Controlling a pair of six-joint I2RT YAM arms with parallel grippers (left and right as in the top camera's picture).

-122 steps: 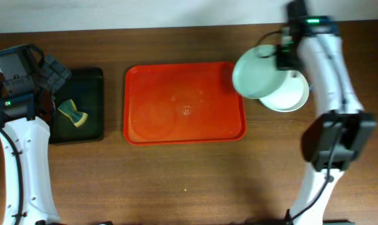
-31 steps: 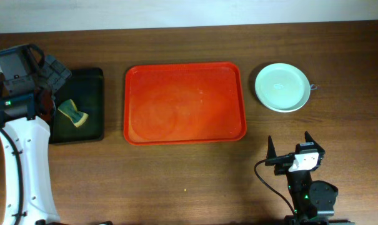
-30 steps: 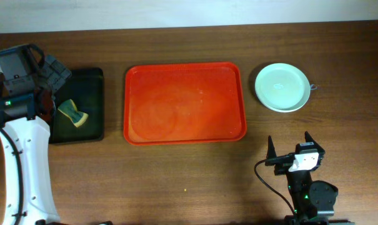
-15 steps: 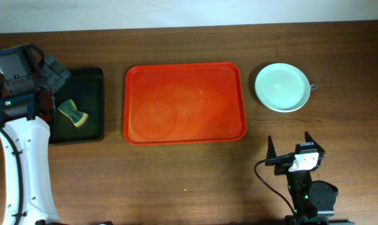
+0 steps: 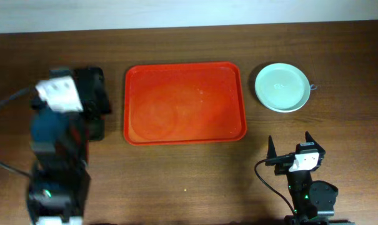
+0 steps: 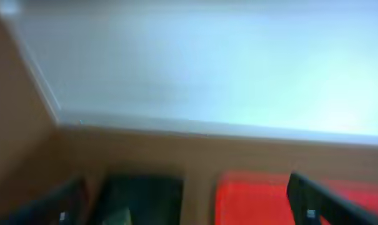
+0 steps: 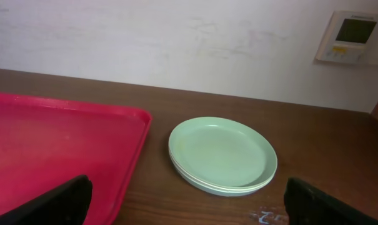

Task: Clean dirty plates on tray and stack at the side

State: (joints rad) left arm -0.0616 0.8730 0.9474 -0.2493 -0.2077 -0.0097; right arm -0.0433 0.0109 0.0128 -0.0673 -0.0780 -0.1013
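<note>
The overhead camera looks straight down from well above, taking in the table (image 5: 176, 200) with the wall edge at the top. The 2 wrist cameras sit above the table, both facing the far wall — the left one badly blurred. All 3 views share the tray (image 5: 184, 103); the right wrist view catches its right end and the plates (image 7: 222, 156) close by, the left wrist view its left end beside the black tray (image 6: 142, 197).

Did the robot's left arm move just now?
Yes. The left arm slid right in the overhead picture. It stood left of the black tray; now it covers most of it, hiding the sponge.
</note>
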